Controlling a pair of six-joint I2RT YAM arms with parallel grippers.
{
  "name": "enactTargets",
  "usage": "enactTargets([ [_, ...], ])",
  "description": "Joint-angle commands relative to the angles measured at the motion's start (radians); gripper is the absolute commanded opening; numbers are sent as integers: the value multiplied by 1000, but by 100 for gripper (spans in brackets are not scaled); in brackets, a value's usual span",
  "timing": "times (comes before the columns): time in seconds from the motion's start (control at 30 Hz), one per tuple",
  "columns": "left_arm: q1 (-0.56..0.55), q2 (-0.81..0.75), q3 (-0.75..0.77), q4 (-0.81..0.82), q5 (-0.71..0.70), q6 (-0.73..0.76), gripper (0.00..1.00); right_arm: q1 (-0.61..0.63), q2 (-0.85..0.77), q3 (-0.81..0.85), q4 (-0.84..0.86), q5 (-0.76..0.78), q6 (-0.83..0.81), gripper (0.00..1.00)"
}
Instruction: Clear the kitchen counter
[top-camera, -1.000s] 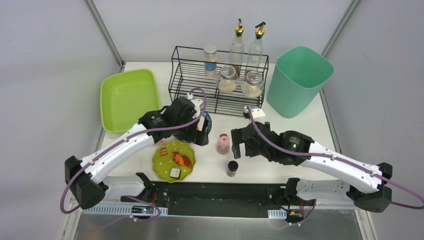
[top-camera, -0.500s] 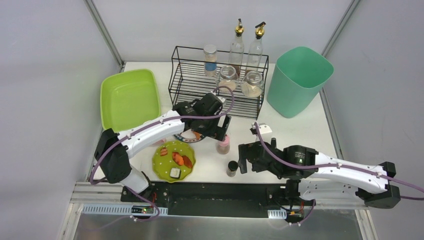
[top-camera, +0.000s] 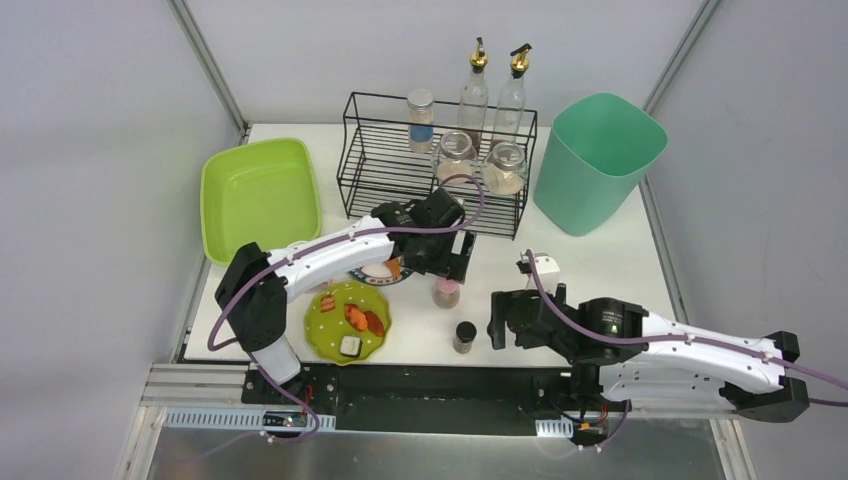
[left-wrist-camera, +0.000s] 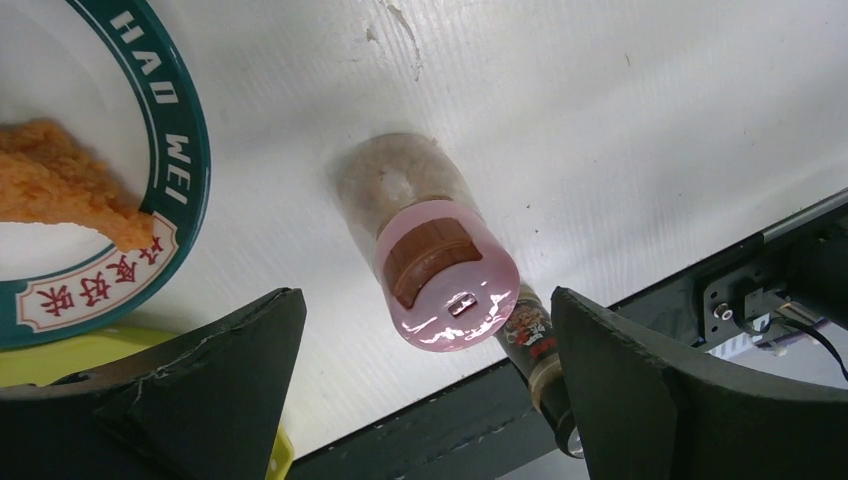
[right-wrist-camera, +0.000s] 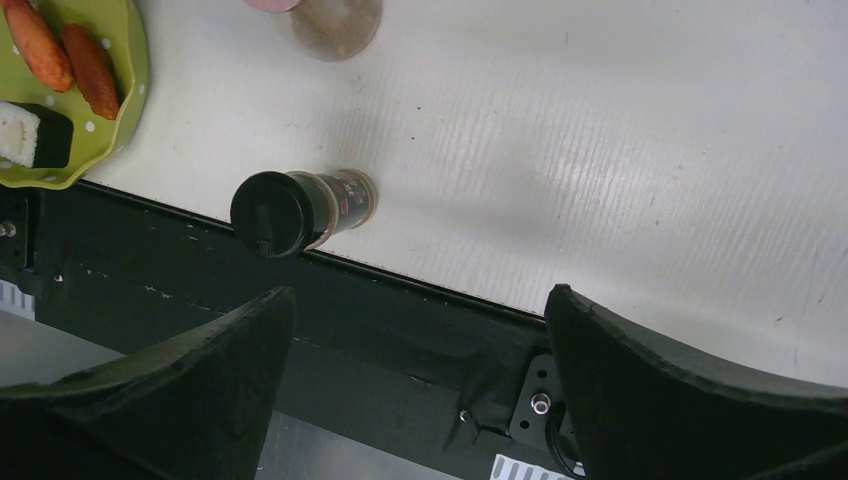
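Kitchen counter (top-camera: 600, 260): white tabletop that fills the middle of the overhead view, with its black front rail along the near edge, just ahead of the arm bases.
Left gripper (left-wrist-camera: 425, 295): fingers spread wide and holding nothing; it hangs over the middle of the counter, just in front of the rack.
Pink-lidded shaker (left-wrist-camera: 445, 290): upright on the counter below the left gripper; in the wrist view it sits between the two fingers, touching neither.
Right gripper (right-wrist-camera: 420, 292): fingers also wide apart and holding nothing, low over the near edge of the counter.
Black-lidded spice jar (right-wrist-camera: 300, 210): upright at the near edge beside the rail, ahead of the right gripper's fingertips and not between them.
Lime-green dotted plate (top-camera: 325, 335): near edge, left of the spice jar, carrying orange food pieces and a white-and-black roll.
Teal-rimmed white plate (left-wrist-camera: 190, 150): just behind the green plate, partly hidden by the left arm, with a fried orange piece on it.
Lime-green tub (top-camera: 258, 195): far left of the counter.
Black wire rack (top-camera: 380, 160): back centre; a white-lidded jar and two glass jars stand in its right half.
Oil bottles (top-camera: 474, 90): two, with gold spouts, at the back of the rack.
Mint-green bin (top-camera: 597, 160): far right corner, beside the rack.
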Motion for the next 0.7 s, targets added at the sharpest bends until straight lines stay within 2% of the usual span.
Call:
enactTargets([
  [0.0, -25, 22, 44, -1, -16, -61, 96, 6, -37, -20, -12, 32, 30, 99],
  [0.37, -60, 58, 41, -12, -34, -88, 73, 6, -85, -59, -5, 26, 55, 99],
  [0.67, -65, 37, 60, -43, -83, -83, 37, 7, -89, -85, 22, 9, 70, 99],
])
